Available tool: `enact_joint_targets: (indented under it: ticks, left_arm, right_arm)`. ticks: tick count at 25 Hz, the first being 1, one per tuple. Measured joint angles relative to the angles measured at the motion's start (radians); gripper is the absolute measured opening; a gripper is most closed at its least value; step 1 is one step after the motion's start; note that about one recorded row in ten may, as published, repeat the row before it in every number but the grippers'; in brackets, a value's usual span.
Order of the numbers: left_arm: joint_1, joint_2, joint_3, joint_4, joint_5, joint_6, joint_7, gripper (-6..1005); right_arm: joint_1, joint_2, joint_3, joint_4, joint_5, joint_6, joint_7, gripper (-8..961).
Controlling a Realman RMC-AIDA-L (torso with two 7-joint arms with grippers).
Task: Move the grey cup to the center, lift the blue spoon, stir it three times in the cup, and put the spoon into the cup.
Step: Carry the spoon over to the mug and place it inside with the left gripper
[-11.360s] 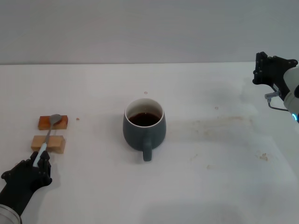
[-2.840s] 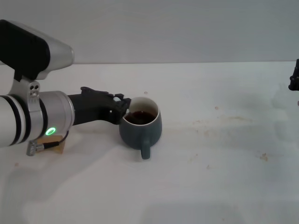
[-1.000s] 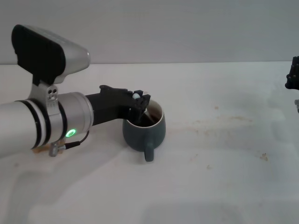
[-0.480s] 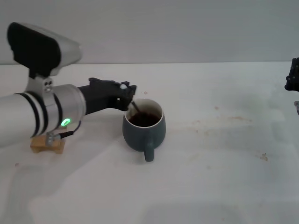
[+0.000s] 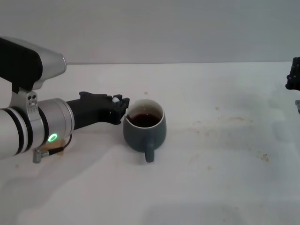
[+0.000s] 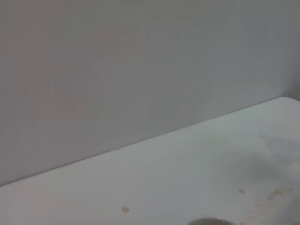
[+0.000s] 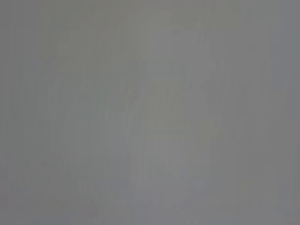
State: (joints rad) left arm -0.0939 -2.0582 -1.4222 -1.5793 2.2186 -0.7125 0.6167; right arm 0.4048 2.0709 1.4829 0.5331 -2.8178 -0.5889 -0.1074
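At the cup's left rim: left gripper [image 5: 119,107] now sits low and just beside the grey cup [image 5: 145,127]. Half a second back it was higher, with the spoon's shaft angling down into the drink; a second back it was over the rim itself. So the hand has swung out and dropped to the cup's left side. Reads to me as one sweep of the stirring, not the finish.

Blue spoon [image 5: 115,100]: only a pale tip shows between the black fingers; the bowl end is hidden, so I cannot tell whether it is in the liquid. Fingers look clenched on that tip.

Cup stands upright mid-table, handle toward the robot, dark liquid inside.

Right gripper [image 5: 294,75]: parked at the far right edge, farther out than at first; its fingers — cannot tell.

Count: one cup, one spoon, two arms. One wooden block [image 5: 51,150] peeks out under the left forearm; any second is hidden.
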Motion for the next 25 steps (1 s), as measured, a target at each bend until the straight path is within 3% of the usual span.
enact_joint_targets:
  ticks: [8,17,25]
  left_arm:
    - [0.005,-0.004,0.044,0.023,-0.099,0.037,0.061,205]
    - [-0.042,-0.001,0.044,0.081,-0.14,0.049,0.097,207]
    - [-0.03,0.0,0.019,0.138,-0.326,0.059,0.258,209]
  right_arm:
    - [0.002,0.0,-0.001,0.001,0.0,0.0,0.0,29]
    - [0.002,0.0,-0.001,0.001,0.0,0.0,0.0,29]
    - [-0.002,-0.001,0.003,0.001,0.0,0.0,0.0,29]
